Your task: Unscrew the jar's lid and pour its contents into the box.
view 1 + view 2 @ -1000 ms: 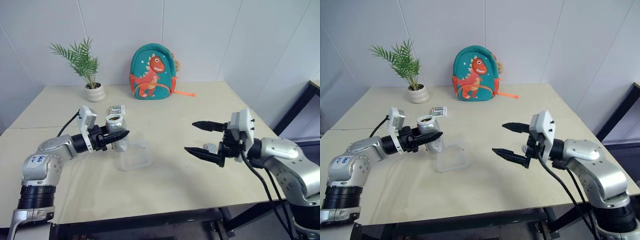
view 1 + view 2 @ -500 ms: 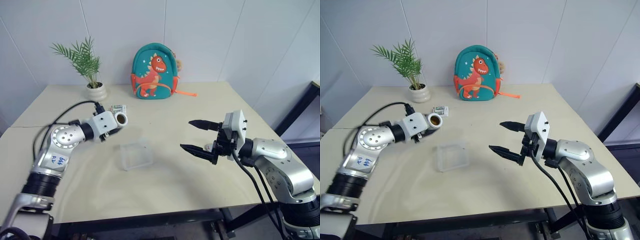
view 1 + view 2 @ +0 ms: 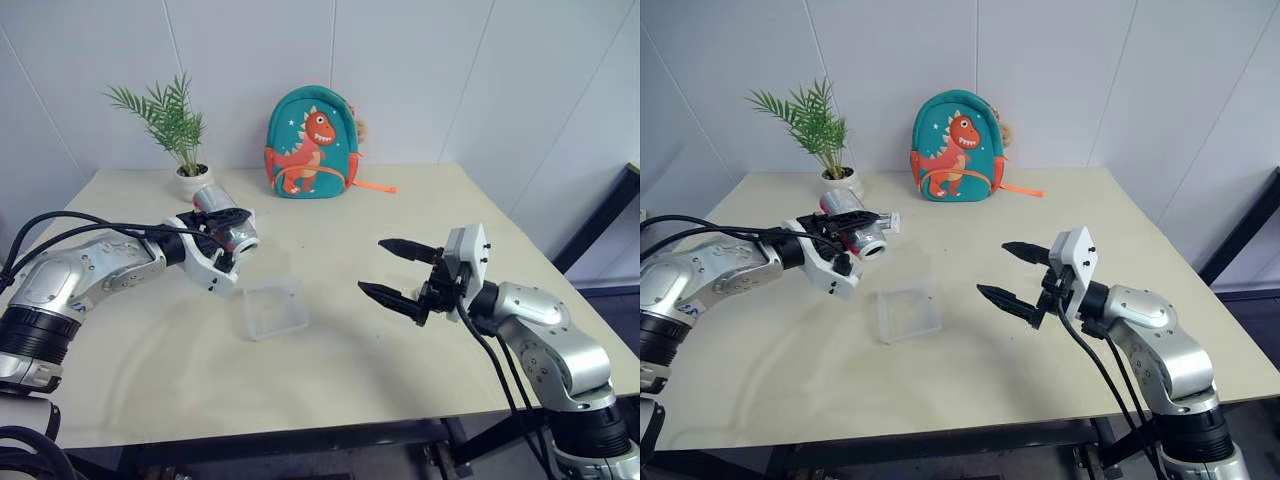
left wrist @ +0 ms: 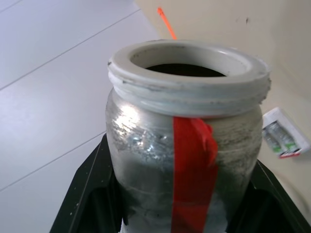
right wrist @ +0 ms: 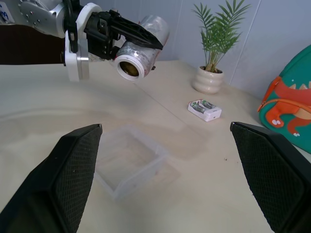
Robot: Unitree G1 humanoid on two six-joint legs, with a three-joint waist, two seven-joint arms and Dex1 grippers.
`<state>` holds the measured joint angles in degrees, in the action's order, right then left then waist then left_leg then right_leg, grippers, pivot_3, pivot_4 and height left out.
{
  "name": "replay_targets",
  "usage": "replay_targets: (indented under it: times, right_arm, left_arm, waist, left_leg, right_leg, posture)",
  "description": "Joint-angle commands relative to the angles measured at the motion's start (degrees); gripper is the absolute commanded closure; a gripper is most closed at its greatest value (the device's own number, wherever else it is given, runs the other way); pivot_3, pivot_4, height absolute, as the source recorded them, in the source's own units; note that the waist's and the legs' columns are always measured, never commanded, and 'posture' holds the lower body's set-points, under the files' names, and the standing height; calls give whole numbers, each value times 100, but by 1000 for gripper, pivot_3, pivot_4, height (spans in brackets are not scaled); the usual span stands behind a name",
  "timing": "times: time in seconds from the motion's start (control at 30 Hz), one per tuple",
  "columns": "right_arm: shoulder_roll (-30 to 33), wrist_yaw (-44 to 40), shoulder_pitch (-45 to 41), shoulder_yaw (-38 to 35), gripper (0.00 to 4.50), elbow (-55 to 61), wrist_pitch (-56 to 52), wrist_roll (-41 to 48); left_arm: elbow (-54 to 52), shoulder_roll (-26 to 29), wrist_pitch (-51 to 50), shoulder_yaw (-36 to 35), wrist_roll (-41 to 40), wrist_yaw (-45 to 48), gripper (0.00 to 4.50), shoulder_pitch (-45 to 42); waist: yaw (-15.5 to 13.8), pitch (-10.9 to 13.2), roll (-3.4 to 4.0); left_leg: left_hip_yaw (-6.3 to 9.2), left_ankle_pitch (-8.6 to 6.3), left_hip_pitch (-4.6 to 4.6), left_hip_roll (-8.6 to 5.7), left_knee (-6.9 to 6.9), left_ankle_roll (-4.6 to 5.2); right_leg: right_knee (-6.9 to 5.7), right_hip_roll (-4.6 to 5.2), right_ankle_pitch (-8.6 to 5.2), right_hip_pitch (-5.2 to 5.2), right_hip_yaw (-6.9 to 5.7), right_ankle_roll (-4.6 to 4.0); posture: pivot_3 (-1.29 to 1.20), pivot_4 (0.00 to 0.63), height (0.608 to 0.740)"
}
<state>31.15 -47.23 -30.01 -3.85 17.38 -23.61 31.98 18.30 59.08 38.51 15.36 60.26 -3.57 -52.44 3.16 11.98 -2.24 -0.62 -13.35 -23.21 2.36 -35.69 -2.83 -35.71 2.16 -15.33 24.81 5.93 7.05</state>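
One jar (image 3: 234,231), lid off, lies tipped on its side in the left gripper (image 3: 228,222), clamped between the fingers above the table (image 3: 330,360), its mouth toward the box (image 3: 276,308). One box sits open on the table between the arms. The right gripper (image 3: 392,270) hangs empty, jaws spread wide. Behind stand one plant (image 3: 172,125), one backpack (image 3: 309,143) and one small packet (image 5: 204,109); nothing lies between jar and box.

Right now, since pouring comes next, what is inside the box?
Nothing shows inside the box: its clear floor looks bare, with the table showing through. The jar, tipped in the left gripper, has an open mouth; its contents are too dark to tell.
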Motion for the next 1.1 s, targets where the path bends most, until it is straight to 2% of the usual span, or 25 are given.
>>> replay_targets:
  times: [0.03,0.3,0.47,0.77,0.93,1.03,1.1]
  right_arm:
    - [-134,157,17,-86,38,101,154,10]
    - [-415,340,-122,-87,38,-48,269,-42]
    - [-482,332,-150,-58,38,-101,311,-37]
    - [-557,318,-278,-45,38,-226,337,-6]
    - [-633,327,-293,-13,38,-257,366,-28]
    - [-676,337,-278,-4,38,-256,381,-39]
    - [-700,346,-276,8,38,-250,386,-40]
  left_arm:
    - [-341,-72,-412,74,693,-854,2477,92]
    - [-490,-185,-843,337,1250,-1316,2477,269]
    - [-329,-116,-878,233,1100,-1303,2477,191]
    - [-671,5,-910,251,1222,-1383,2477,472]
    - [-230,58,-1053,120,1223,-1528,2477,-83]
    - [-334,61,-780,168,918,-1449,2477,-5]
    - [-312,-93,-548,32,100,-1006,2477,223]
  waist:
    - [-1,0,0]
    - [14,0,0]
    - [8,0,0]
    - [7,0,0]
    - [2,0,-1]
    - [14,-1,1]
    - [8,-2,3]
  left_leg:
    - [0,0,-1,0,-2,0]
    - [-1,0,1,0,-18,0]
    - [-1,-1,1,0,-25,1]
    - [-1,-1,1,0,-27,2]
    - [2,-1,-2,0,-31,2]
    - [-3,-3,-1,0,-29,4]
    - [-4,-6,2,0,-27,6]
  right_leg:
    - [-3,0,0,1,0,0]
    - [-20,-1,0,1,0,0]
    - [-25,0,0,0,1,0]
    - [-28,0,1,0,1,1]
    - [-30,-1,1,1,0,2]
    - [-26,0,3,-1,2,4]
    - [-26,0,2,0,3,4]
  posture:
    - [0,150,740]
    - [0,150,740]
    - [0,150,740]
    - [0,150,740]
    - [0,150,740]
    - [0,150,740]
    - [0,150,740]
